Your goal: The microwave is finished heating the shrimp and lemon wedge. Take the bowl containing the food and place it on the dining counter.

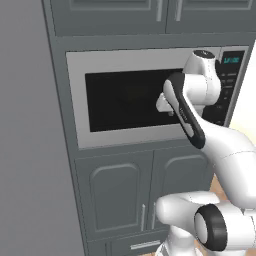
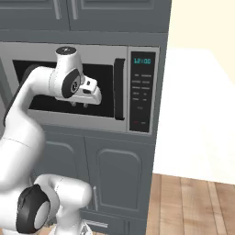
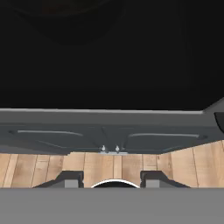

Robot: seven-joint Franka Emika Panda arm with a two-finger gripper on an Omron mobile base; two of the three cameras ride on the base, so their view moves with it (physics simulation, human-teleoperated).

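Note:
The microwave (image 1: 125, 100) is shut, with its black glass door (image 2: 106, 94) set in a steel frame. My gripper (image 2: 79, 105) hangs in front of that glass, pointing down, a little left of the black vertical handle (image 2: 119, 89) and apart from it. In the hand view the gripper (image 3: 110, 179) is open, with nothing between its two dark fingertips (image 3: 70, 178). The keypad with its cyan display (image 2: 141, 87) sits right of the handle. The bowl, the shrimp and the lemon wedge are hidden behind the dark glass (image 3: 109, 52). The dining counter is out of view.
Grey panelled cabinet doors (image 1: 120, 200) stand below the microwave, and more cabinets (image 1: 150, 15) above it. A tall grey panel (image 1: 30, 150) rises on the left. Wooden floor (image 2: 193, 202) lies to the right, below a pale wall (image 2: 197, 114).

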